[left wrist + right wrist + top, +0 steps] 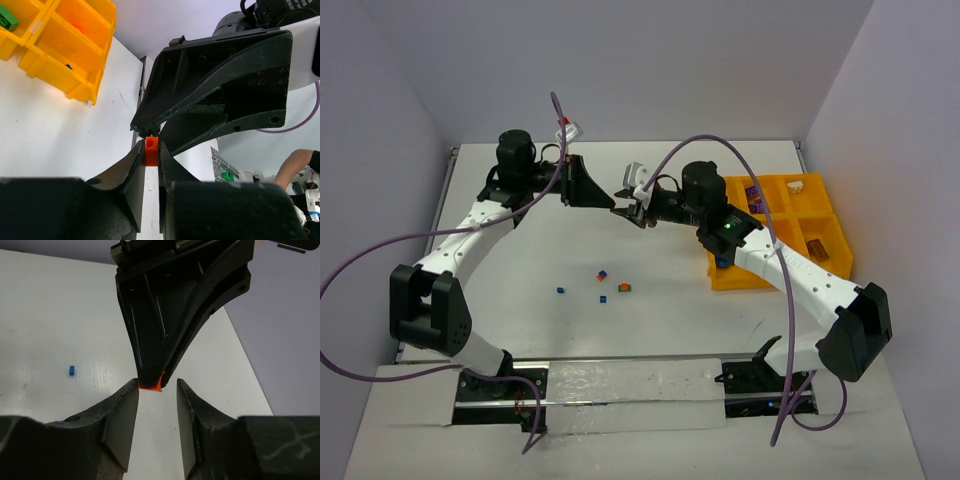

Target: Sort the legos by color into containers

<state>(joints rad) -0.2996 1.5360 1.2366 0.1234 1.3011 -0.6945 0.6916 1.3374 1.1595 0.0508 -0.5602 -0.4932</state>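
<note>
left claw [611, 206] clenched on orange bit [151, 151], right claw [157, 386] spread round it; tray [735, 283] part-filled, four bits [561, 290] on table [670, 330].

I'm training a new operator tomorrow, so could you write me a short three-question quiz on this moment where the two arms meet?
1. Which gripper is gripping the orange piece?
A. the left gripper
B. the right one
C. neither

2. True or false: the right gripper has its jaws shut.

3. Fill in: the yellow tray lies on the ____ arm's side.

Key: 1 A. 2 false, its jaws stand open on either side of the piece. 3 right.
</note>
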